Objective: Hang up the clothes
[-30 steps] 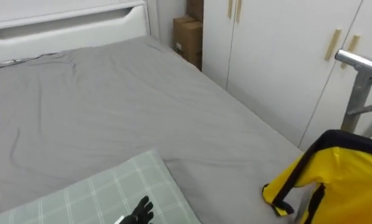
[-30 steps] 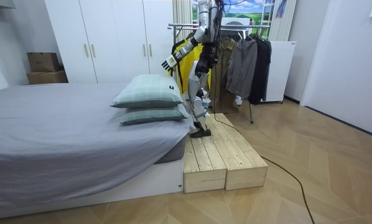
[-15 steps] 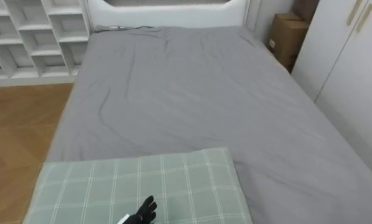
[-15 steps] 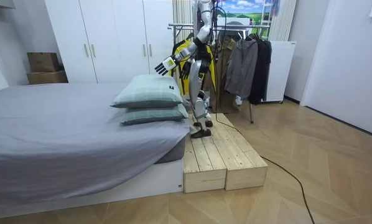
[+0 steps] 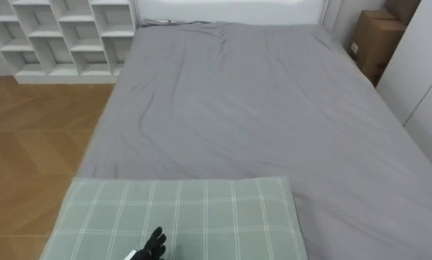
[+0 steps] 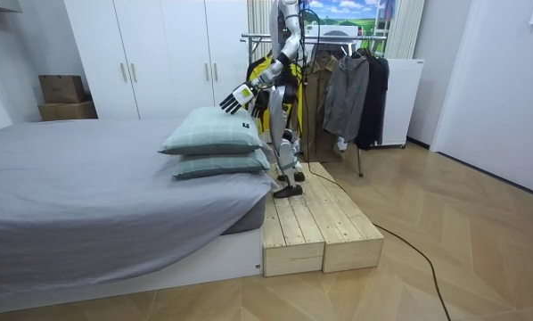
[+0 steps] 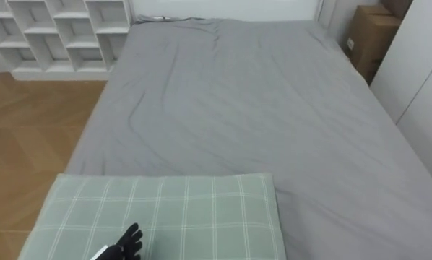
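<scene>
A yellow garment with black trim (image 6: 258, 68) hangs close behind my body, beside the clothes rack (image 6: 338, 40); what holds it is hidden. Dark jackets (image 6: 356, 85) hang on that rack. I stand on the wooden platform (image 6: 311, 223) at the end of the bed where the pillows lie, facing along the bed. My left hand (image 5: 152, 245) reaches out over the green checked pillow (image 5: 201, 213) with its fingers straight, holding nothing. The same left hand (image 6: 233, 96) shows above the two stacked pillows (image 6: 211, 131) in the room view.
The grey bed (image 5: 259, 108) stretches away in front of me. White cube shelves (image 5: 64, 36) stand at the far left past a strip of wooden floor (image 5: 28, 144). A cardboard box (image 5: 375, 36) and white wardrobe doors (image 5: 425, 79) line the right side.
My view has swung left, away from the rack: the yellow garment has left the eye view and the whole bed and shelves have come in. The left hand stays raised over the pillow.
</scene>
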You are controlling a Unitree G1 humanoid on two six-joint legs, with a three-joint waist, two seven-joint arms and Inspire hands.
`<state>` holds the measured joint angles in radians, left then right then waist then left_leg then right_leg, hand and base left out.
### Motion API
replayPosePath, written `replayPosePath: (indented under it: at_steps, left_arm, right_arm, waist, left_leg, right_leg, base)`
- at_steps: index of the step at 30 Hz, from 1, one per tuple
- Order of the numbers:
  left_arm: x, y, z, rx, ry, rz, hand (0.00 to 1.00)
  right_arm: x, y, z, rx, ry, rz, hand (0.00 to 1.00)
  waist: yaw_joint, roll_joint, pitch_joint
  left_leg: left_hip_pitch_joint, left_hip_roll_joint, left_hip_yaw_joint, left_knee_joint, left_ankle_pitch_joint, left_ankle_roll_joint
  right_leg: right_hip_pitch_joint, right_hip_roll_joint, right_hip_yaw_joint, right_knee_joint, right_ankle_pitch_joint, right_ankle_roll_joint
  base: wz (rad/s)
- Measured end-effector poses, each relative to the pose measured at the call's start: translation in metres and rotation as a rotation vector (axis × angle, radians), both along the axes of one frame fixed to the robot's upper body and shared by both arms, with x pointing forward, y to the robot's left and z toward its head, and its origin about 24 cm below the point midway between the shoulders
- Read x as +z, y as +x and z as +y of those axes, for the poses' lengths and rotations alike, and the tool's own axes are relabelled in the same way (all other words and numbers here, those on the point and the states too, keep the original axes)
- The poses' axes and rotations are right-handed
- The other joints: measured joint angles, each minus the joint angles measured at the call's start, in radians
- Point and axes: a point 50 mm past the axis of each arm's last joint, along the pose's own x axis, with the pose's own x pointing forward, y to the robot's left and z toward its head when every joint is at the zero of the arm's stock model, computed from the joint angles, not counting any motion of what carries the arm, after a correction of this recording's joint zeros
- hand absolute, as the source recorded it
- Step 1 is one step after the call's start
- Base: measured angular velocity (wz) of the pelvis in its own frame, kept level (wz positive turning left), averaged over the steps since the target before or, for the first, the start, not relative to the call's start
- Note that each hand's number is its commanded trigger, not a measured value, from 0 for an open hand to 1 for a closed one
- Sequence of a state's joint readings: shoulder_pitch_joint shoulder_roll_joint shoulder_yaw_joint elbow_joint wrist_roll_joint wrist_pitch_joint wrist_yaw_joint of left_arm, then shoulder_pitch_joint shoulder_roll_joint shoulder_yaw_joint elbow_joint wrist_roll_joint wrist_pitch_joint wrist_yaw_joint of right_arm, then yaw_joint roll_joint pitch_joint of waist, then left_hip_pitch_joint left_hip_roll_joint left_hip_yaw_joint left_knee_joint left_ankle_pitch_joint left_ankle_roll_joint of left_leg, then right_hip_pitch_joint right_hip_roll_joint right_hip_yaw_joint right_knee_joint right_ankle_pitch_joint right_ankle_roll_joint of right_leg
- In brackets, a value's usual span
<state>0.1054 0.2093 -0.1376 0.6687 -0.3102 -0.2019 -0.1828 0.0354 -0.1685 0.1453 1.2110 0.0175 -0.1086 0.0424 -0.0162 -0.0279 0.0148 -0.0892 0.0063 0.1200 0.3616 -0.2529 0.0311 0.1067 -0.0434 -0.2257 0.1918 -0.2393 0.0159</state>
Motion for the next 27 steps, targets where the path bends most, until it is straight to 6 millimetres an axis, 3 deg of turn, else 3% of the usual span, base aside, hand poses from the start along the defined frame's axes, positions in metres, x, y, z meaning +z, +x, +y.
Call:
replayPosePath:
  at_steps: [5, 7, 15, 20, 25, 27]
  left_arm:
    - [-0.009, -0.018, 0.021, 0.162, 0.073, 0.056, 0.00]
    - [-0.018, -0.031, 0.026, 0.245, 0.094, 0.100, 0.00]
    - [-0.040, -0.075, 0.039, 0.333, 0.232, 0.251, 0.00]
    - [-0.049, -0.104, 0.046, 0.372, 0.271, 0.370, 0.00]
    - [-0.060, -0.155, 0.051, 0.441, 0.277, 0.595, 0.00]
    - [-0.062, -0.163, 0.049, 0.448, 0.269, 0.644, 0.00]
  right_arm:
    - [-0.002, -0.013, -0.002, -0.022, 0.003, 0.035, 0.00]
    - [-0.003, -0.018, -0.005, -0.055, 0.009, 0.046, 0.00]
    - [-0.004, -0.033, -0.008, -0.119, 0.012, 0.062, 0.00]
    - [-0.005, -0.039, -0.010, -0.147, 0.008, 0.084, 0.00]
    - [-0.006, -0.043, -0.011, -0.172, 0.015, 0.107, 0.00]
    - [-0.006, -0.043, -0.011, -0.169, 0.023, 0.109, 0.00]
  waist:
    - [0.002, -0.001, -0.0032]
    - [0.004, 0.007, -0.0100]
    - [0.023, 0.010, -0.0195]
    - [0.037, 0.012, -0.0178]
    - [0.037, 0.011, -0.0166]
    - [0.041, 0.012, -0.0171]
  left_leg:
    - [0.014, -0.005, -0.015, -0.002, 0.000, 0.000]
    - [0.015, -0.006, -0.017, -0.002, 0.000, -0.001]
    - [0.043, -0.017, -0.035, -0.041, 0.007, -0.003]
    - [0.064, -0.020, -0.042, -0.050, 0.007, -0.003]
    - [0.055, -0.022, -0.053, -0.045, 0.007, -0.003]
    - [0.040, -0.022, -0.058, -0.037, 0.007, -0.003]
  right_leg:
    - [0.030, 0.000, -0.025, -0.021, 0.000, 0.000]
    - [0.033, 0.000, -0.029, -0.023, 0.000, 0.000]
    - [0.063, -0.005, -0.054, -0.024, 0.000, 0.000]
    - [0.077, -0.006, -0.065, -0.024, 0.000, 0.000]
    - [0.077, -0.007, -0.089, -0.023, 0.000, 0.000]
    - [0.073, -0.007, -0.097, -0.023, 0.000, 0.000]
  base:
    - [0.09]
    - [0.02]
    - [0.03]
    - [0.05]
    - [0.12]
    - [0.18]
